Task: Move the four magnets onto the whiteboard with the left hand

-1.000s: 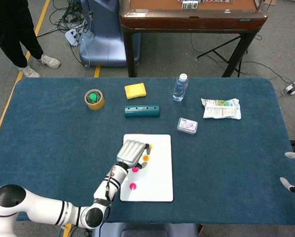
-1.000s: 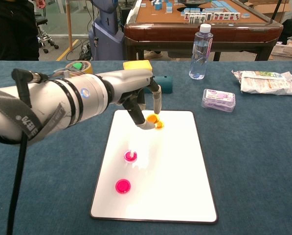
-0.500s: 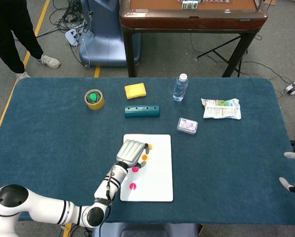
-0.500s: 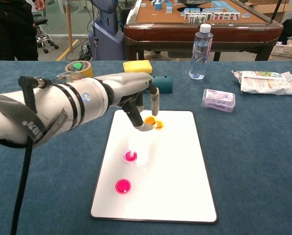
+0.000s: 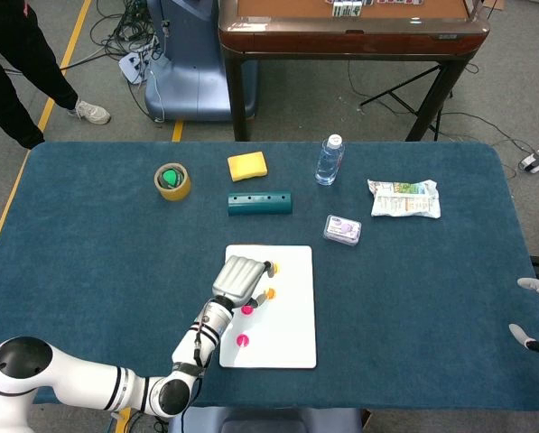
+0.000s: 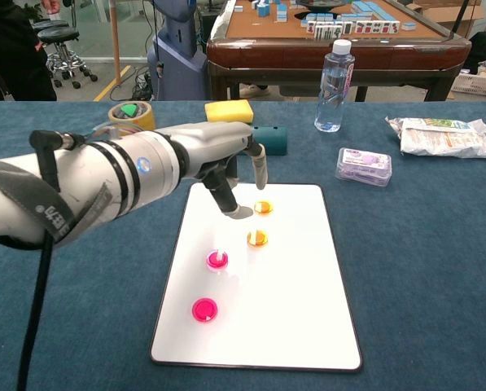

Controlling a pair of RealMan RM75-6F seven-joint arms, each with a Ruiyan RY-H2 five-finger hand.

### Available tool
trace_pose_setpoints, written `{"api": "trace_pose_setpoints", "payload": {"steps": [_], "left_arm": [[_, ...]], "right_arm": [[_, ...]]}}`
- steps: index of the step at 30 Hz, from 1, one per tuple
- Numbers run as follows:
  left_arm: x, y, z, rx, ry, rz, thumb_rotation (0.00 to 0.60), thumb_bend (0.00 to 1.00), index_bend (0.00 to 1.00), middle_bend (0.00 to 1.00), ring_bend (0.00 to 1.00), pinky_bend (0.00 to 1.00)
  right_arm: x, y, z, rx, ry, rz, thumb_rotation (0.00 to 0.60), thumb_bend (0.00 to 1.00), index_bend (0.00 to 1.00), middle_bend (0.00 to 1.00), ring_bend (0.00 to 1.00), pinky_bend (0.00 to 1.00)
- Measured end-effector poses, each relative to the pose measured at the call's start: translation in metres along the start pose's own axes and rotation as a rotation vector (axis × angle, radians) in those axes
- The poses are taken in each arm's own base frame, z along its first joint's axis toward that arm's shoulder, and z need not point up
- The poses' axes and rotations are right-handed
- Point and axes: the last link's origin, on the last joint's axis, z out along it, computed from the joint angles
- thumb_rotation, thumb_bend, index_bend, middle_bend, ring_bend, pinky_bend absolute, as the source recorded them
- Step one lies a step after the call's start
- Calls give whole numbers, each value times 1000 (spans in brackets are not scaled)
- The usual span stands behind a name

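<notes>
Magnets, four small round ones, all lie on the whiteboard (image 6: 308, 293), which rests flat on the table (image 6: 438, 244). Nearest on the whiteboard is a flat pink magnet (image 6: 204, 309); beyond it a pink magnet with a pale knob (image 6: 217, 260); then an orange magnet (image 6: 257, 238); farthest, at the whiteboard's far edge, a second orange magnet (image 6: 263, 207). The left robot hand (image 6: 226, 159) hovers over that far end, fingers apart and pointing down, holding nothing. These look light, hard, and smooth, so likely slippery; a pinch on the raised rim or knob should suit, and each may cling to the whiteboard. The right robot hand (image 5: 538, 316) sits by the table's right edge, its fingers seemingly apart.
</notes>
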Motion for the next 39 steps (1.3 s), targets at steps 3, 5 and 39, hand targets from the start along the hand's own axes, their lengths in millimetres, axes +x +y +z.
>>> {"api": "trace_pose_setpoints", "payload": {"steps": [3,5,39], "left_arm": [[2,-2,-2,4,7,-1,600,302,471,1000,1000,1000],[4,-6,-6,8,11,0,600,301,468,1000,1000,1000],[43,-220,-183,387,119,255,600,302,364,727,696,927]], "right_arm": [[0,0,0,0,-2,-1,600,131,292,320,370,603],[-1,-1,1,1,-4,-2,600,131,292,320,371,603],[-26,-16,14,10,-89,-84,600,131,292,324,371,603]]}}
